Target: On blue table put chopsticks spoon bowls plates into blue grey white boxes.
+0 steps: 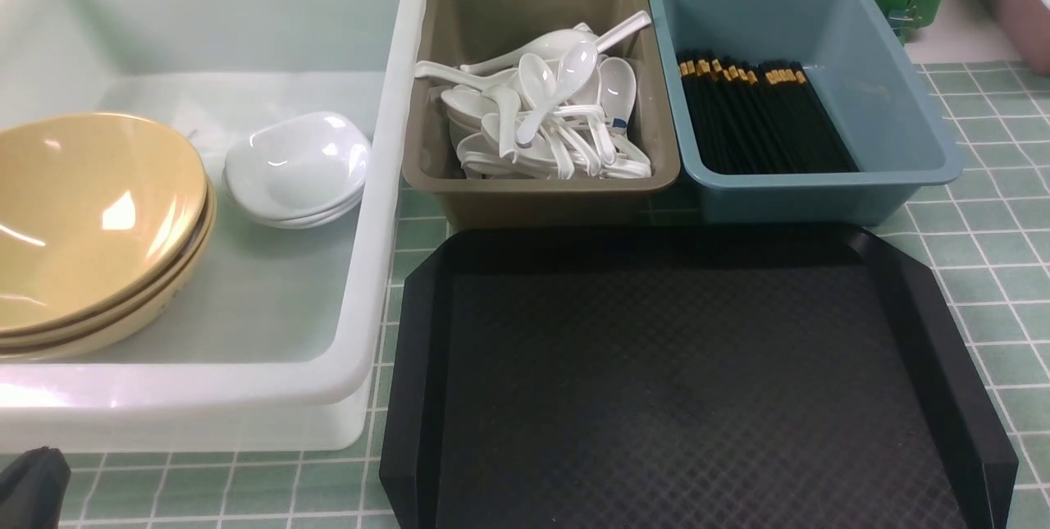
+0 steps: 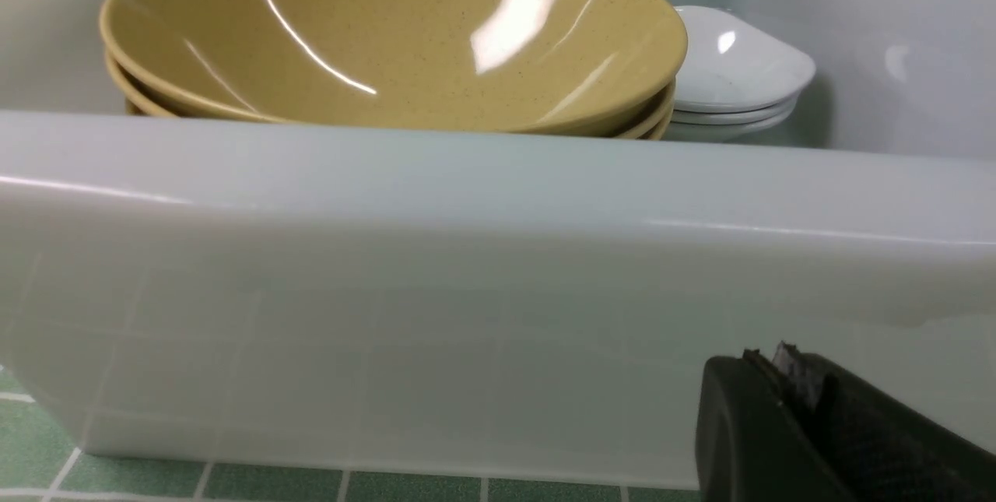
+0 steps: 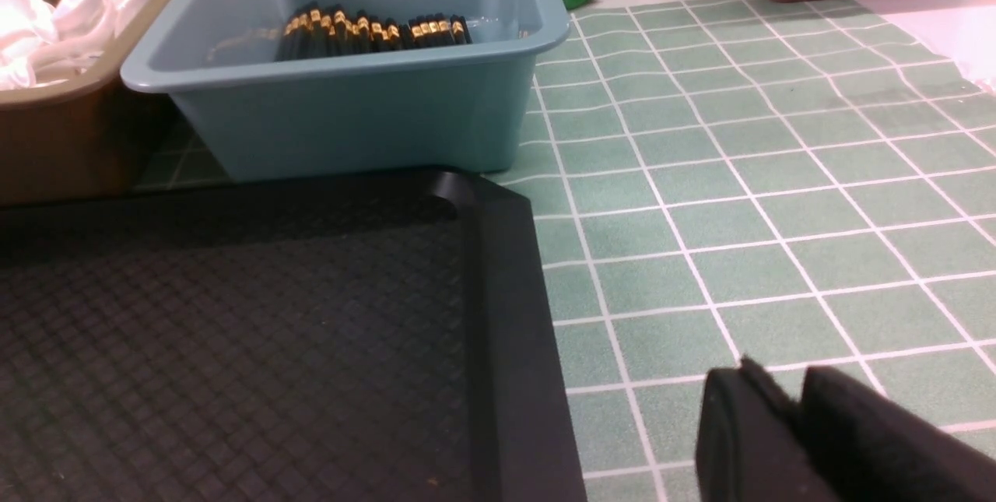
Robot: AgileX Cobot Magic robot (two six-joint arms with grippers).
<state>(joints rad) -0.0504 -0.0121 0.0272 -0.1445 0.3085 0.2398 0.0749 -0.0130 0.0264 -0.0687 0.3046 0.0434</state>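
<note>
Your left claw (image 2: 786, 377) is pressed together on nothing, low beside the near wall of the white box (image 2: 498, 268). Your right claw (image 3: 794, 401) hangs over the blue table (image 3: 778, 175) just beside the black tray (image 3: 506, 331); its fingers look nearly together with nothing between them, but you cannot tell for sure whether they are parted.

Inside the white box (image 1: 394, 184) sits a stack of tan bowls (image 1: 90, 217), and beside it a stack of small white plates (image 1: 295, 168). Next to the white box stands the grey box (image 1: 541, 184) heaped with white spoons (image 1: 541, 111). Past that, the blue box (image 1: 902, 102) holds the black chopsticks (image 1: 763, 119) lying side by side, gold bands at the far end. The black tray (image 1: 697, 381) lies in front of the grey and blue boxes.
</note>
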